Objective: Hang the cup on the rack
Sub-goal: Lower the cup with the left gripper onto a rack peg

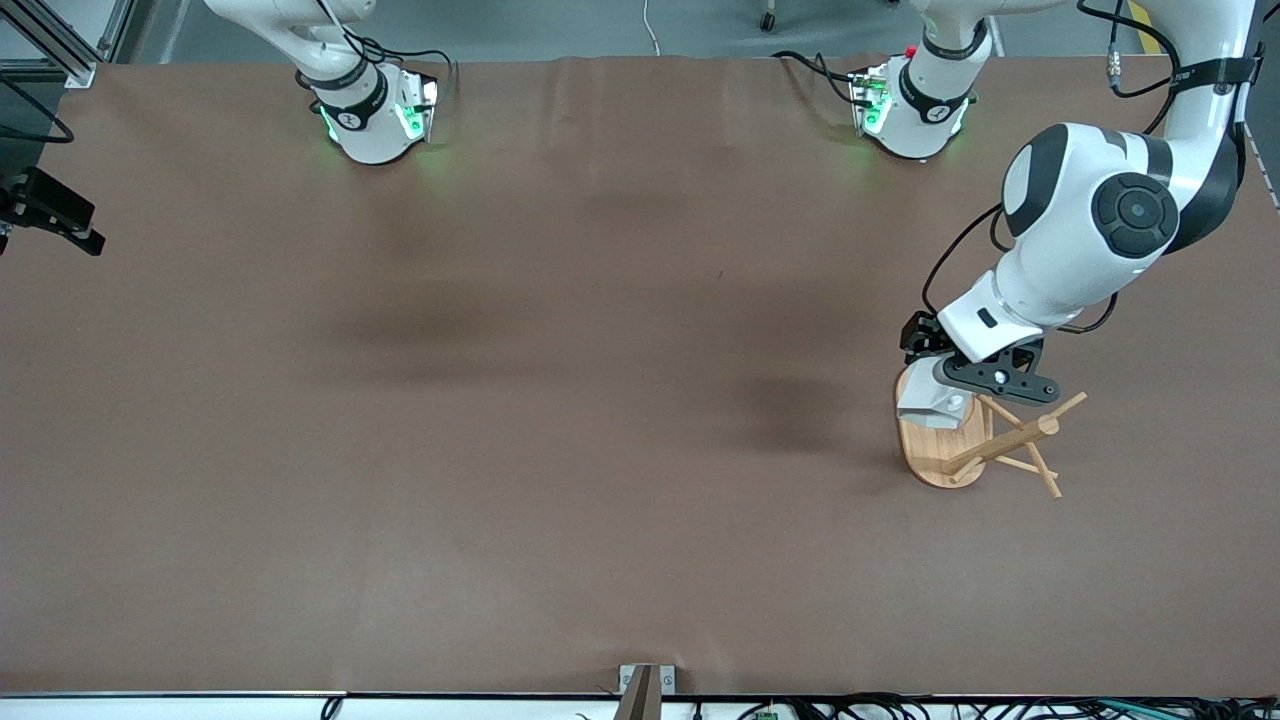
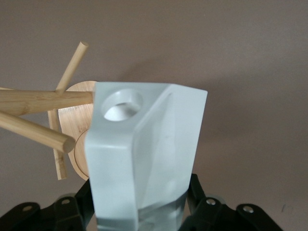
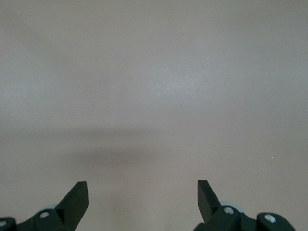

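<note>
In the front view, the left gripper [image 1: 945, 385] held the cup [image 1: 932, 405] over the rack [image 1: 985, 445], which stood on the brown counter [image 1: 500, 400] toward the left arm's end; pegs jutted out around the post. The right arm waited at its base. In the left wrist view, the fingers were clamped on the cup [image 2: 144, 159], its handle hole [image 2: 122, 105] just beside a peg [image 2: 45, 101]. In the right wrist view, the right gripper [image 3: 143, 197] had its fingers [image 3: 77, 197] spread apart over bare counter [image 3: 154, 96].
</note>
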Robot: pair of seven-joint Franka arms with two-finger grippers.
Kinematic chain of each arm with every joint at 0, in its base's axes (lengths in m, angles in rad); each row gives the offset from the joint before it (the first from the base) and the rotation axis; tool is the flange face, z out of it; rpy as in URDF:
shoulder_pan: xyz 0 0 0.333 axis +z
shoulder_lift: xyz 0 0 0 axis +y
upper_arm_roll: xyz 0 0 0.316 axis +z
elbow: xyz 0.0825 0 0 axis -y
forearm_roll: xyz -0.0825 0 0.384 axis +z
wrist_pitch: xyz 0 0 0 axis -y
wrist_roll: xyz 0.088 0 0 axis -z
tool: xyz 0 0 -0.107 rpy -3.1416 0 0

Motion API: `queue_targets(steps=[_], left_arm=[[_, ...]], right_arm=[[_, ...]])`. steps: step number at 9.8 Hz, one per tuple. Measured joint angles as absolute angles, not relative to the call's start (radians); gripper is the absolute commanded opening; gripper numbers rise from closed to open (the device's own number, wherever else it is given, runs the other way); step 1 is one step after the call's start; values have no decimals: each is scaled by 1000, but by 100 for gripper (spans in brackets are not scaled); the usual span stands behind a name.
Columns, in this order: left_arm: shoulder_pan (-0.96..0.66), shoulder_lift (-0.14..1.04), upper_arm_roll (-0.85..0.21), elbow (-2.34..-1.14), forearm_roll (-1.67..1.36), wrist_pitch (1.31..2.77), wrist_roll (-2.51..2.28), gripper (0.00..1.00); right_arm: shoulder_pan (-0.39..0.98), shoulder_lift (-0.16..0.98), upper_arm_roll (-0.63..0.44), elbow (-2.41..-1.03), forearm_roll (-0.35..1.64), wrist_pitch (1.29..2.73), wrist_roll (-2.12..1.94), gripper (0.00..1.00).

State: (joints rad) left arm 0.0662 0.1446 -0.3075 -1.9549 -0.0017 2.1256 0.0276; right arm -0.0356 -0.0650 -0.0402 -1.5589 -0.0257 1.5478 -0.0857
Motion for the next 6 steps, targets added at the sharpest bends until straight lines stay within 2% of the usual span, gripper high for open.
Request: queue_targets(steps=[6], left_arm=[[66, 156, -265, -1958, -2, 2141, 89, 35]], right_arm=[[-36, -65, -39, -1559, -26, 1556, -86, 100]])
